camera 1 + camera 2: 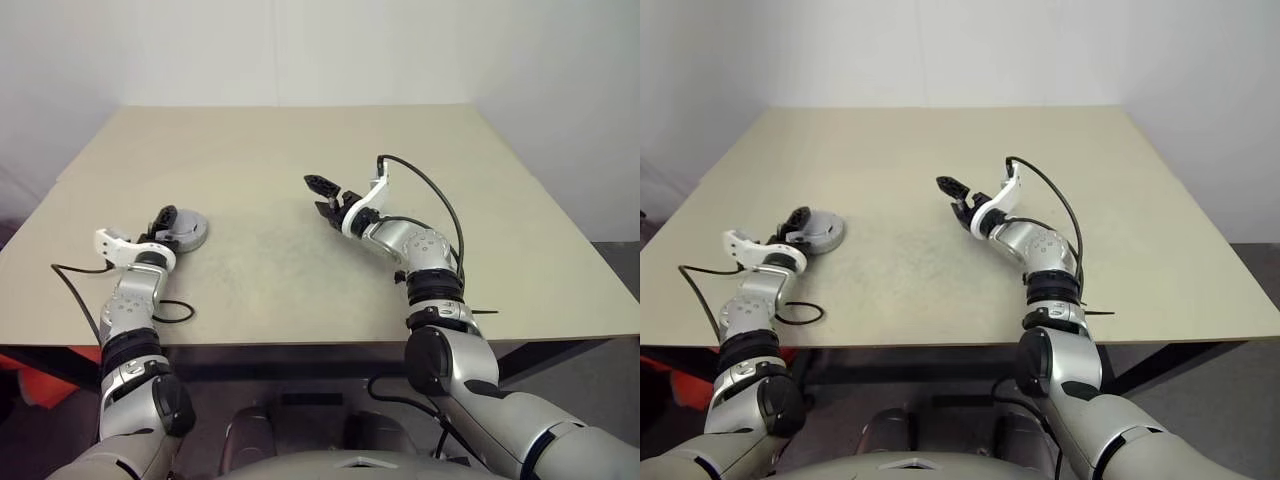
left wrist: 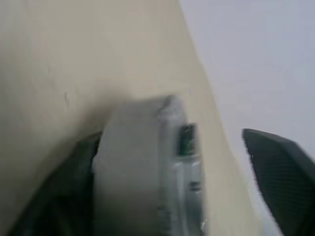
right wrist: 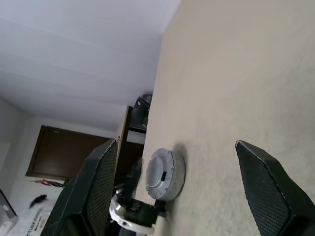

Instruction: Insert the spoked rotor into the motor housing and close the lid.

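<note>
Your motor housing [image 1: 186, 231] lies flat on the bench [image 1: 300, 150], face up, between the spread left fingers [image 1: 165, 219]; right fingers [image 1: 322, 195] spread, empty.

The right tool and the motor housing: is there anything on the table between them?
Nothing visible. Bare table lies between the open right tool and the motor housing, where the left tool is.

Beige table [image 1: 300, 150], motor housing [image 1: 188, 232] on it (left side)
</note>
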Motion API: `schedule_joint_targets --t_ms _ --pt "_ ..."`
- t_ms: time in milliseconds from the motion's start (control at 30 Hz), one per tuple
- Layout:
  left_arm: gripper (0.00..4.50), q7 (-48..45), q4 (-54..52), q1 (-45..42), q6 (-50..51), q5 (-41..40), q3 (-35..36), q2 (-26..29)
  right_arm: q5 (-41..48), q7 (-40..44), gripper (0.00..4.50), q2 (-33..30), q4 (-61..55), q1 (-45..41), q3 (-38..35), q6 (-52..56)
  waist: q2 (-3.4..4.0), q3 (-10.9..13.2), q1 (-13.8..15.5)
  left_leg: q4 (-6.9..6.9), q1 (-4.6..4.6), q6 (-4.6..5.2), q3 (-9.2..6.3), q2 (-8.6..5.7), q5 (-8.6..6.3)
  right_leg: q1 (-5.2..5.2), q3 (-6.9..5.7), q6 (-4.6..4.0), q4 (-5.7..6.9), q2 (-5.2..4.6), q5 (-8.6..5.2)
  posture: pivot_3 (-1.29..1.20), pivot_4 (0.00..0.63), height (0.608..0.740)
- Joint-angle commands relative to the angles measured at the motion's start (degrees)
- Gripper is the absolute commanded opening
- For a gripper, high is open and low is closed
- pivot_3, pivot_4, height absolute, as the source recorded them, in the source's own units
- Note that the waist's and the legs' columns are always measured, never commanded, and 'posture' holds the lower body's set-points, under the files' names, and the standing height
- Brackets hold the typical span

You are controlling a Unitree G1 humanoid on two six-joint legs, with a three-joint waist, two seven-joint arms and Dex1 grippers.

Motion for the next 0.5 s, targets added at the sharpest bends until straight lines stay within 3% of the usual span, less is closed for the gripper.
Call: schedule_joint_targets --t_ms 33,300,400,500 --pt "4.34 1.08 -0.14 -2.15 -4.46 0.01 2.97 3.31 0.04 0.83 4.32 -0.31 0.98 -2.39 0.06 -0.3 0.0 0.0 -0.05 0.0 0.01 -0.01 0.0 0.0 0.0 0.0 0.0 0.0 0.0 0.0 0.0 0.0 0.0 0.74" --pt "4.34 -0.28 -0.09 -2.65 -8.76 4.93 0.6 6.67 -3.15 5.02 4.32 -0.61 -1.07 -1.28 3.3 -2.99 -0.01 0.0 0.37 0.01 0.02 -0.01 -0.04 -0.01 0.01 0.04 0.0 -0.01 0.01 -0.02 0.01 0.0 0.0 0.74" --pt "4.34 -6.36 -4.72 -1.48 -10.34 11.67 -7.87 6.28 -11.13 11.42 4.32 -2.5 -8.91 2.65 11.75 -11.49 -0.06 -0.01 0.89 0.05 -0.02 -0.02 -0.11 0.0 0.01 0.07 -0.06 0.0 0.0 -0.04 0.01 0.0 0.0 0.74" --pt "4.34 -14.25 -11.22 0.88 -10.67 18.24 -19.02 5.82 -18.63 17.8 4.32 -8.44 -13.87 6.46 19.3 -17.09 -0.15 -0.02 1.85 0.07 -0.04 -0.01 -0.22 0.04 0.01 0.14 -0.14 0.01 -0.03 -0.12 0.01 0.0 0.0 0.74"
